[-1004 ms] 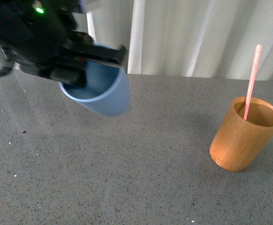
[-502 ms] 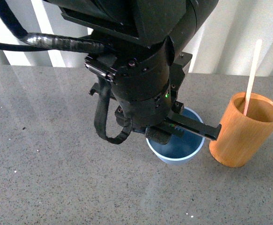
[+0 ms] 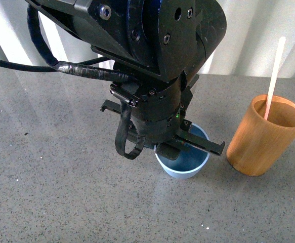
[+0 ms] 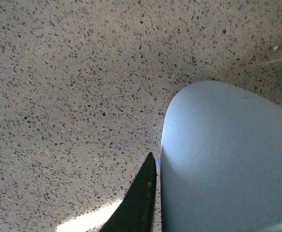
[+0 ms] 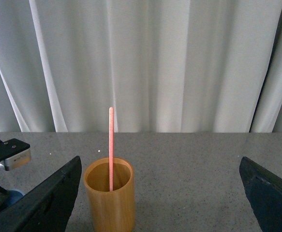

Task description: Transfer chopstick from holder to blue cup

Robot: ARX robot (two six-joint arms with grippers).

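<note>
The light blue cup (image 3: 185,163) is held tilted, just left of the orange-brown holder (image 3: 265,136). My left gripper (image 3: 190,144) is shut on the blue cup's rim; its big black arm hides the cup's far side. In the left wrist view the cup's wall (image 4: 228,159) fills the lower right of the frame beside one dark finger (image 4: 138,200). A pink-red chopstick (image 3: 274,76) stands in the holder, leaning on its rim. In the right wrist view the holder (image 5: 109,195) and chopstick (image 5: 111,145) stand ahead of my right gripper (image 5: 160,203), which is open, wide and empty.
The grey speckled table (image 3: 61,197) runs to a white curtain (image 3: 248,35) at the back. A black cable (image 3: 15,63) hangs from the left arm. Part of the left gripper (image 5: 7,154) shows in the right wrist view, left of the holder.
My left arm carried the blue cup from high at the left down and right, and still holds it tilted beside the holder. Holder and chopstick stayed put.
</note>
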